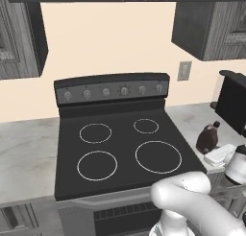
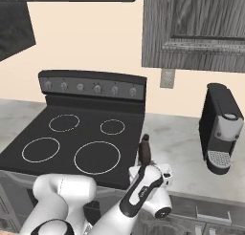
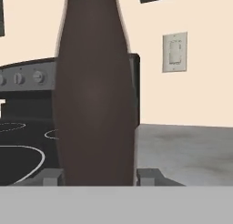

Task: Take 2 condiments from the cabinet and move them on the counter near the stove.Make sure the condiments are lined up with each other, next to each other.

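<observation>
Jaws narrowly parted, clamping brown bottle [image 3: 95, 91] on counter [image 3: 191, 150].

Two cameras behind the arm look down from left and right, sharing the stove [image 1: 115, 153] and counter [image 2: 186, 143]. The hand camera looks level, tight against a brown bottle [image 3: 95, 91].

A peach wall [image 1: 115, 43] carries a pale switch plate [image 2: 167, 78] beside a black coffee machine [image 2: 220, 126].

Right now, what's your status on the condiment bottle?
Claw shut on brown bottle. Bottle upright at counter just right of stove. Coffee machine stands further right, apart.
</observation>
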Controlling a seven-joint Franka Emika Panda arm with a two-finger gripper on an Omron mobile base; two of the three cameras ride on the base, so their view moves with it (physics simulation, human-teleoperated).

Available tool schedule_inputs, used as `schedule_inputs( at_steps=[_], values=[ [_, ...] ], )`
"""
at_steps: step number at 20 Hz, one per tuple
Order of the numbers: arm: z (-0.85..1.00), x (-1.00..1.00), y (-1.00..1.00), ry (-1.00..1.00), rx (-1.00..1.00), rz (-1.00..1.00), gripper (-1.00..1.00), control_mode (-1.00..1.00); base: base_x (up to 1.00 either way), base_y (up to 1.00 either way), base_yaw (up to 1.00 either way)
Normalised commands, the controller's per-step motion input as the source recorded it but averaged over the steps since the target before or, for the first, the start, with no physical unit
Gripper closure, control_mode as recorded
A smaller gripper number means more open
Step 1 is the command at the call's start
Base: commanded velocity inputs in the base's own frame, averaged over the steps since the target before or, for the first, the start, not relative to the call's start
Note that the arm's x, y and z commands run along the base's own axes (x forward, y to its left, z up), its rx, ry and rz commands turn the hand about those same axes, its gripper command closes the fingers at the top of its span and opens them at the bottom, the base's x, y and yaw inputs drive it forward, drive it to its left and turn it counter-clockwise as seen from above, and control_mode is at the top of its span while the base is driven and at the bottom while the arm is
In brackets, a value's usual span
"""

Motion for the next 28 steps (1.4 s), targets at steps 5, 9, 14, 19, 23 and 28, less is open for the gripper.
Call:
schedule_inputs(
  at_steps=[5,9,14,19,23,28],
  values=[
    [0.00,0.01,0.00,0.05,0.00,0.00,1.00,-1.00,0.00,0.00,0.00],
    [0.00,0.02,0.00,0.11,0.00,0.00,-1.00,-1.00,0.00,0.00,0.00],
    [-0.06,0.00,0.00,0.03,0.00,0.00,-1.00,-1.00,0.00,0.00,0.00],
    [-0.03,0.00,0.00,0.00,0.00,0.00,-1.00,-1.00,0.00,0.00,0.00],
    [0.00,0.00,0.04,0.00,0.00,0.00,-1.00,-1.00,0.00,0.00,0.00],
    [0.13,0.00,0.00,0.00,0.00,0.00,-1.00,-1.00,0.00,0.00,0.00]
  ],
)
